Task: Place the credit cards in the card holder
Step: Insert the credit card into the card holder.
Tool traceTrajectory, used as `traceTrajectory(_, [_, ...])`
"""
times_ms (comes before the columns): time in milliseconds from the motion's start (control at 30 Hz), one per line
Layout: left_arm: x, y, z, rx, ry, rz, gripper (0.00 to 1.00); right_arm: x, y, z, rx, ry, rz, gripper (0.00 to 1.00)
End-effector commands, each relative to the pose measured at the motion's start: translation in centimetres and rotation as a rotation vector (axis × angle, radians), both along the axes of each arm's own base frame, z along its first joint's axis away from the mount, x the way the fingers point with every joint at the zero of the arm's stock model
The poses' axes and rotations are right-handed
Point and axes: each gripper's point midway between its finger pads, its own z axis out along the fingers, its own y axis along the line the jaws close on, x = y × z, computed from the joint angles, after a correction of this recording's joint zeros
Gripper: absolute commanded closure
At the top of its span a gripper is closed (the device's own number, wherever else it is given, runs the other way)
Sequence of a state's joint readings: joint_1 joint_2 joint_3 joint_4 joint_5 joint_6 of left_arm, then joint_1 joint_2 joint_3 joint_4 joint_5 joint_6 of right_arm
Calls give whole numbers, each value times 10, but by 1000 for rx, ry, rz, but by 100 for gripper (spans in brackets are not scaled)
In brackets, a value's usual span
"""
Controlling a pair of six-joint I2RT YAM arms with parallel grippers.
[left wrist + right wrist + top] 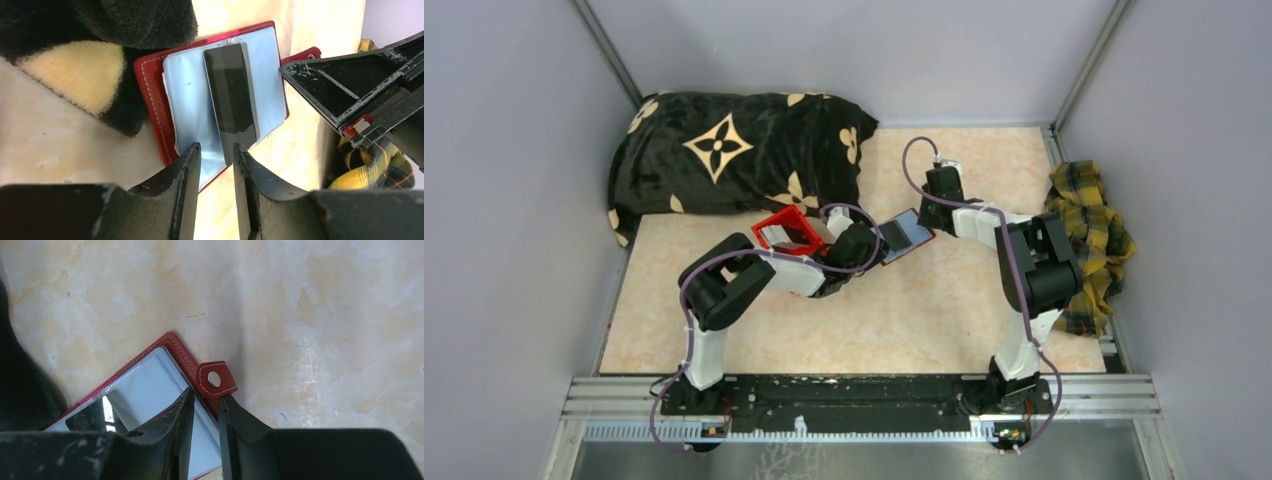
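The card holder (911, 238) lies open on the table, dark red outside with a pale blue-grey lining (187, 100). One glossy, dark-looking credit card (231, 95) lies crosswise over its middle and also shows in the right wrist view (95, 415). My left gripper (216, 150) hangs over the holder's near edge, jaws a narrow gap apart with lining and bare table showing between them. My right gripper (205, 399) stands at the opposite edge beside the snap tab (216, 380), one finger over the lining and the other outside the red border, gripping nothing. Other cards are in the red bin.
A bright red plastic bin (774, 222) sits just left of the left gripper (869, 243). A black pillow with tan flowers (734, 150) fills the back left and touches the holder's far corner. A yellow plaid cloth (1089, 230) lies by the right wall.
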State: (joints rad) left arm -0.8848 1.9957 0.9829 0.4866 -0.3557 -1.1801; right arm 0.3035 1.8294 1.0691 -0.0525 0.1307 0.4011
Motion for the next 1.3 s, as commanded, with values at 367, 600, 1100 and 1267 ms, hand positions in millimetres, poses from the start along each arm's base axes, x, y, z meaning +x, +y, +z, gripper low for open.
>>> traceTrajectory(367, [-3,40,-29,206,14,51,69,20,0,11,9,-52,-9,76])
traceTrajectory(600, [1,42,-18,167,-22,81,73,18,-1,8,7,-45,-9,77])
traceTrajectory(1100, [24,29,2,240,-96,68,75,18,0,6,9,-39,-3,77])
traceTrajectory(1267, [31,27,2,305,-105,55,78,18,-1,5,8,-37,-3,78])
